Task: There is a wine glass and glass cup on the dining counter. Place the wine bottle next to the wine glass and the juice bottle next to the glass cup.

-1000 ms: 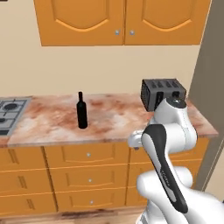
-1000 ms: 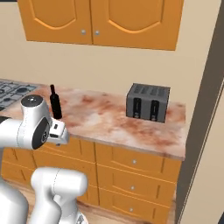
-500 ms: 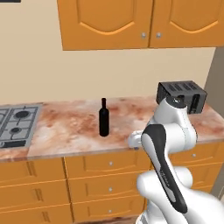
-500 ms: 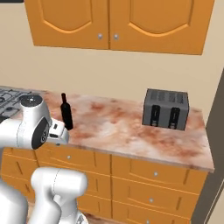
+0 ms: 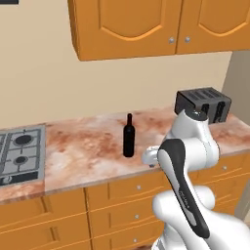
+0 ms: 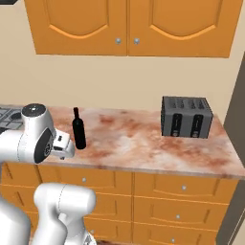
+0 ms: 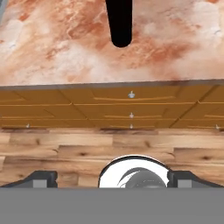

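The slim black wine bottle [image 5: 128, 139] [image 6: 79, 131] stands upright near the middle of a marbled, drawer-fronted counter [image 5: 83, 156] [image 6: 139, 141]. In the hand view its body [image 7: 119, 22] hangs at the top edge over the stone top. My gripper [image 5: 149, 158] [image 6: 63, 146] [image 7: 112, 179] is tucked low in front of the counter's edge, a short way from the bottle. It is open, with its fingertips [image 7: 37, 178] far apart and nothing between them. The wine glass, glass cup, juice bottle and dining counter are out of view.
A black toaster [image 5: 202, 103] [image 6: 186, 117] sits at the counter's right end by a wall. A gas hob [image 5: 19, 154] [image 6: 9, 117] lies at the left end. Orange wall cabinets [image 5: 146, 24] hang above, drawers [image 7: 131, 107] and wood floor [image 7: 87, 153] lie below.
The whole picture has shifted: the base has driven, so bottle, toaster and hob sit closer and further right in the left base view. The arm keeps its folded pose.
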Tool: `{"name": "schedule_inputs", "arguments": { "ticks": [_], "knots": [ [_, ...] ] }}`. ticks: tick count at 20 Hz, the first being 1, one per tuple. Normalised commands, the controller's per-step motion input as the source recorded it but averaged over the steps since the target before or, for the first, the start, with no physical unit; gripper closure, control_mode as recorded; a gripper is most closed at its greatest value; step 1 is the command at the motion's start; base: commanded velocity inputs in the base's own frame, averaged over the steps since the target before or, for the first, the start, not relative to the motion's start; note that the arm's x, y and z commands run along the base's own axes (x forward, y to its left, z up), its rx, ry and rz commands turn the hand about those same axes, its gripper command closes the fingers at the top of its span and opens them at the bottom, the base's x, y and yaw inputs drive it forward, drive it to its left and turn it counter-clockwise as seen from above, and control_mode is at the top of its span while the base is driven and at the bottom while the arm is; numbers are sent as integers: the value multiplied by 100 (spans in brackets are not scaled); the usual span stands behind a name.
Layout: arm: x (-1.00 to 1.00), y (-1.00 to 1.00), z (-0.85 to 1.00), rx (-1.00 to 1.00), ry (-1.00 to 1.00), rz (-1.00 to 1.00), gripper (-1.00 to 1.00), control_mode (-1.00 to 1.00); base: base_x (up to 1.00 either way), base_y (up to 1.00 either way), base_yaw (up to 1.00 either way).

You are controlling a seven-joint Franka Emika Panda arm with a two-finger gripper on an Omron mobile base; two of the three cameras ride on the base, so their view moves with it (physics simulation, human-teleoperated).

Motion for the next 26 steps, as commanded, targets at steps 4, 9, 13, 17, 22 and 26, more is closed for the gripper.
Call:
{"name": "schedule_inputs", "arguments": {
  "ticks": [4, 9, 13, 17, 22, 26],
  "knots": [
    [0, 0, 0, 0, 0, 0, -100, 100, 24, 63, -25],
    [0, 0, 0, 0, 0, 0, -100, 100, 10, 61, -7],
    [0, 0, 0, 0, 0, 0, -100, 100, 37, 43, -1],
    [0, 0, 0, 0, 0, 0, -100, 100, 65, 27, -6],
    [0, 0, 0, 0, 0, 0, -100, 100, 43, 21, -2],
    [0, 0, 0, 0, 0, 0, -100, 100, 5, 14, 0]
  ]
}}
